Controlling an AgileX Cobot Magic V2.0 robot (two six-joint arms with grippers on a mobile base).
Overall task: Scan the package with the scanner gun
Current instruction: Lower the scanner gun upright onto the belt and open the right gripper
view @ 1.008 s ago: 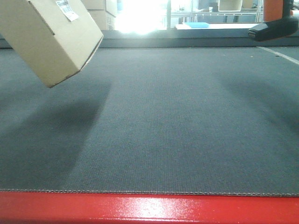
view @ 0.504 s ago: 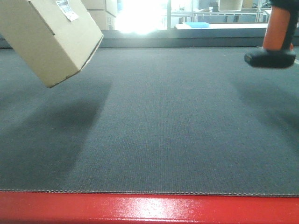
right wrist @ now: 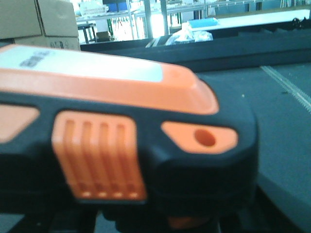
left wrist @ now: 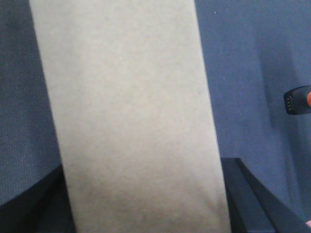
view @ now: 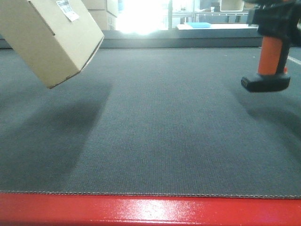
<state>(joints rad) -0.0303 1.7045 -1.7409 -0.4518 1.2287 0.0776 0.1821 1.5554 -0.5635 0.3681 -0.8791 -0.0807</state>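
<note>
A cardboard package [view: 51, 37] hangs tilted in the air at the upper left of the front view, well above a grey mat [view: 164, 132] with a red front edge [view: 150, 209]. The tilt turns the face with the white barcode label [view: 68, 9] upward and toward the middle, probably so a scanner can see it. The left gripper [left wrist: 146, 199] is closed around the package: in the left wrist view a dark finger [left wrist: 245, 194] shows on each side of the box, pressed against its sides. At the far right an orange and black scanner gun [view: 268, 61] hangs with its handle down, clear of the mat and well apart from the package. The right wrist view is filled by the scanner's body (its jaws are hidden behind it), so I cannot tell how far the right gripper is closed, though the scanner hanging aloft suggests it is held. The scanner's head does not yet seem aimed at the label, so the scan looks not yet done.
</note>
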